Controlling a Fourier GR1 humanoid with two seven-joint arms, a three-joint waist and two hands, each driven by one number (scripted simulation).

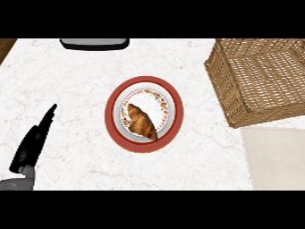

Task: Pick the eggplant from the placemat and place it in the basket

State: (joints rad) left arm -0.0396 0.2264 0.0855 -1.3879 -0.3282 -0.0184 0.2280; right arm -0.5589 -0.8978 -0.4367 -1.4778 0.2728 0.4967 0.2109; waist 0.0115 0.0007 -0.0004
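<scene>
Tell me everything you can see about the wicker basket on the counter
The basket is woven of light brown wicker, boxy with straight sides, and stands upright at the counter's far right, cut off by the view's right edge. Its open top shows a woven floor, and nothing can be seen inside. Its near corner comes close to a pale placemat below it. Neither hand touches it.
</scene>
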